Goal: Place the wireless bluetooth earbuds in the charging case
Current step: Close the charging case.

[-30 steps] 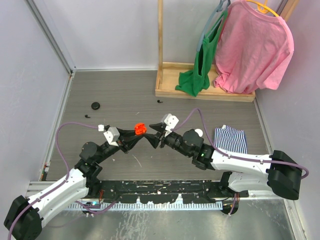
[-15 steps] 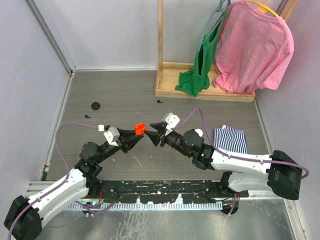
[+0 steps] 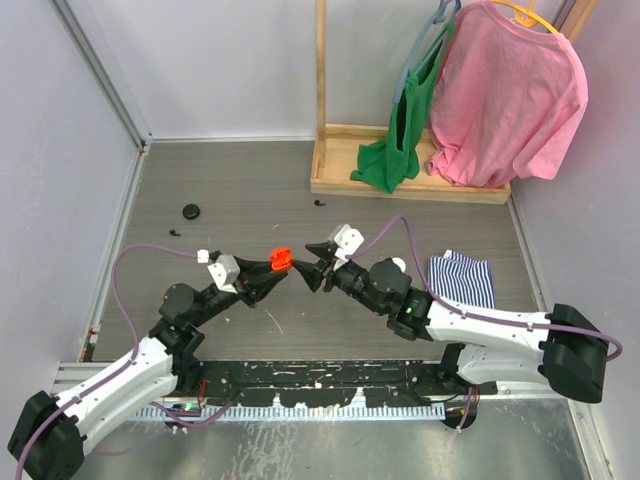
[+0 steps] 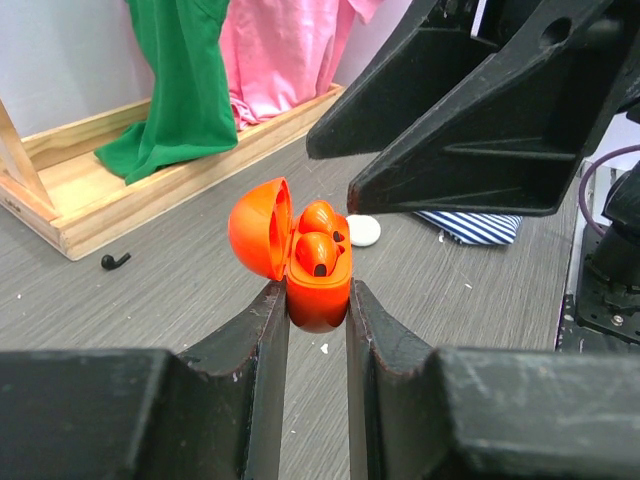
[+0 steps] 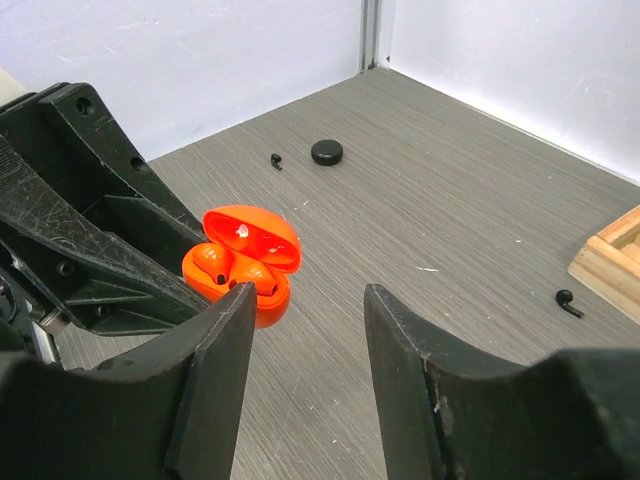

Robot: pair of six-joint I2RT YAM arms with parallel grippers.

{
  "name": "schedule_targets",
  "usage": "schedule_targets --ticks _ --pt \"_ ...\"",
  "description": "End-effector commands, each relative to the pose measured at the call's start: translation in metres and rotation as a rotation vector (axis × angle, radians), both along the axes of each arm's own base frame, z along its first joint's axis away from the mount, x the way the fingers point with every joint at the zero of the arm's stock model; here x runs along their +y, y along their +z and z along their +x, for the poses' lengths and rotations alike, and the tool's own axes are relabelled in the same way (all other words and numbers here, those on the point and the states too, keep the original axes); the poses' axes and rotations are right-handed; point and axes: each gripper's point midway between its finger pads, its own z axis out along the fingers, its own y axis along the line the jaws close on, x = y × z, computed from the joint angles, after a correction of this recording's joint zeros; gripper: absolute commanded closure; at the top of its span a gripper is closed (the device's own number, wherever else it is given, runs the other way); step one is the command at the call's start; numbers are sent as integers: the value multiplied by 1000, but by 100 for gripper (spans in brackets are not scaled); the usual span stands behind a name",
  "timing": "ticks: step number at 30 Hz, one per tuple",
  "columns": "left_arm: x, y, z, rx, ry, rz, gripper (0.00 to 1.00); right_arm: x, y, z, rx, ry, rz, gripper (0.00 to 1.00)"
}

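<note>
Up close only, two earbuds (image 4: pixel 318 245) inside orange case (image 4: pixel 320 305) tight in left gripper (image 4: pixel 317 300); right gripper (image 5: pixel 307 300) ajar.

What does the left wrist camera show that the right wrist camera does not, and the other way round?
Only the left wrist view: the green garment, the pink shirt, a white round case and a striped cloth. Only the right wrist view: a black round case with a black earbud beside it. Both: the open orange charging case with two orange earbuds seated inside, clamped by the left gripper, and the wooden rack base.
</note>
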Motion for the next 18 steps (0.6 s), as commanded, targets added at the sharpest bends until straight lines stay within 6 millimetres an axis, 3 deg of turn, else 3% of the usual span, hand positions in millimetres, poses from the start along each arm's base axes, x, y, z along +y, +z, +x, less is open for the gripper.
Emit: schedule_targets --ticks 1,10,18 --pt "-1 21 -4 -72 -20 -31 94 -12 33 -2 -47 17 38 44" --pt "-8 19 -9 -78 -73 -14 93 -14 59 -10 109 259 115 38" --pt "-12 18 -14 -81 -113 -2 93 -2 59 0 322 363 141 25"
